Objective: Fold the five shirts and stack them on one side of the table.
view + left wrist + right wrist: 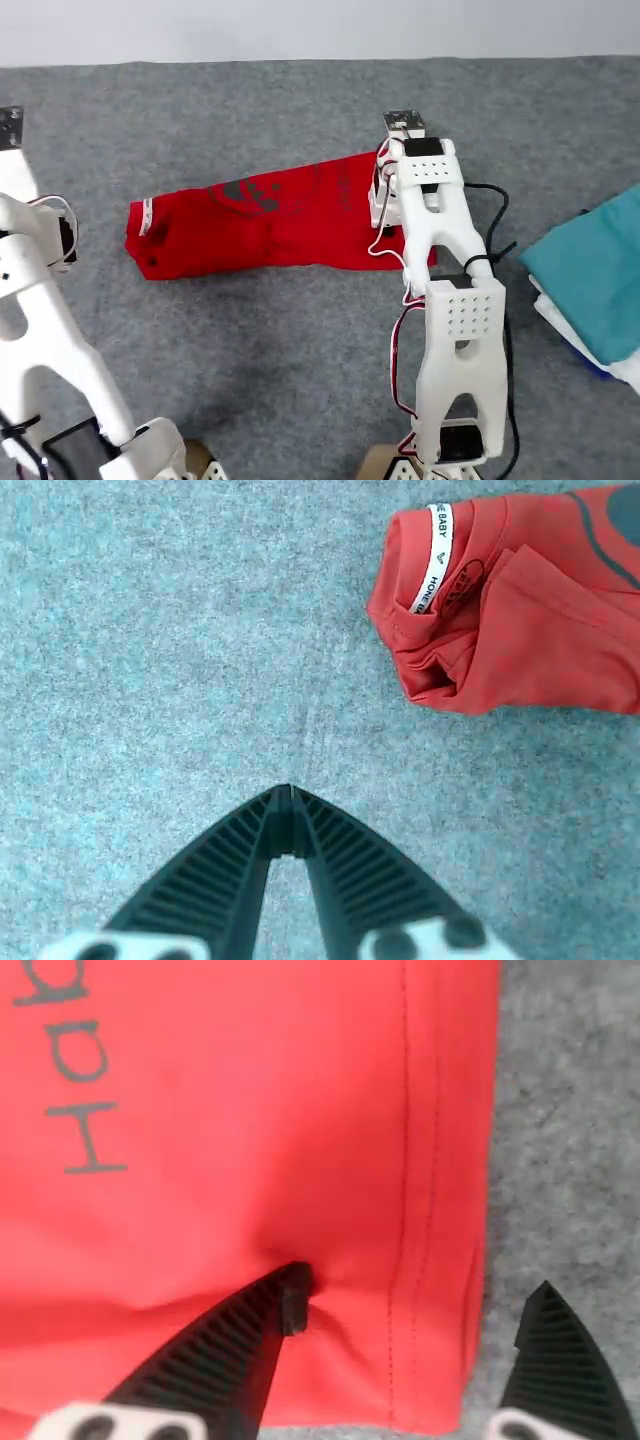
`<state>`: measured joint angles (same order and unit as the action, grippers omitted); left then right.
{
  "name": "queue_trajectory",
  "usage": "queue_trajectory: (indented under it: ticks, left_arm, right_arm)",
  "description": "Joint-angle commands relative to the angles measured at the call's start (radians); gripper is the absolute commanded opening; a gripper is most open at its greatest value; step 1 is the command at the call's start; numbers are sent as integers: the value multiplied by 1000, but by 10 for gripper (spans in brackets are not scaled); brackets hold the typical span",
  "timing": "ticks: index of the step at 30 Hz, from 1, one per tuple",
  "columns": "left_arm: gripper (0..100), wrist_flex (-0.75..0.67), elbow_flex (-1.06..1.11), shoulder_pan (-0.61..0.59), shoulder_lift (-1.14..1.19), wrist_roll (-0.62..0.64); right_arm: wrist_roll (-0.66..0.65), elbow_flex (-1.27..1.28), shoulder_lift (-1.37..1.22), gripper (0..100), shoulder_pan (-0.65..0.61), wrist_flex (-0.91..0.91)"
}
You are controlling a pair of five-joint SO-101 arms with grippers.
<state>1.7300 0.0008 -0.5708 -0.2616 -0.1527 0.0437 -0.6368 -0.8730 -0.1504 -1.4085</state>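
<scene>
Grey felt covers the bench [300,380]. My right pincer [420,1300] stands wide astride the hem of the red shirt [270,215], mid-bench; my left pincer [290,798] is closed near its collar. I judge this shirt part-folded, with a folded stack [590,280] already at the bench's edge.

The red shirt [270,225] bears dark grey print [250,192] (white neck label [432,555]); mottled grey table [250,350]; teal shirt [590,265].
</scene>
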Motion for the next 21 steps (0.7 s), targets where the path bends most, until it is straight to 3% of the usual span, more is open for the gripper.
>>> queue_trajectory:
  ticks: [1, 5, 13, 21]
  left_arm:
    - [4, 23, -2, -2, -44, 3]
    - [4, 23, -2, -5, -44, 3]
    - [4, 23, -2, -5, -44, 3]
    - [4, 23, -7, -5, -52, 3]
  right_arm:
    - [21, -60, -18, 349, -41, 2]
    - [21, -100, -39, 313, -45, -30]
    - [18, -104, -48, 6, -45, -30]
    - [12, -110, -47, 11, -21, -79]
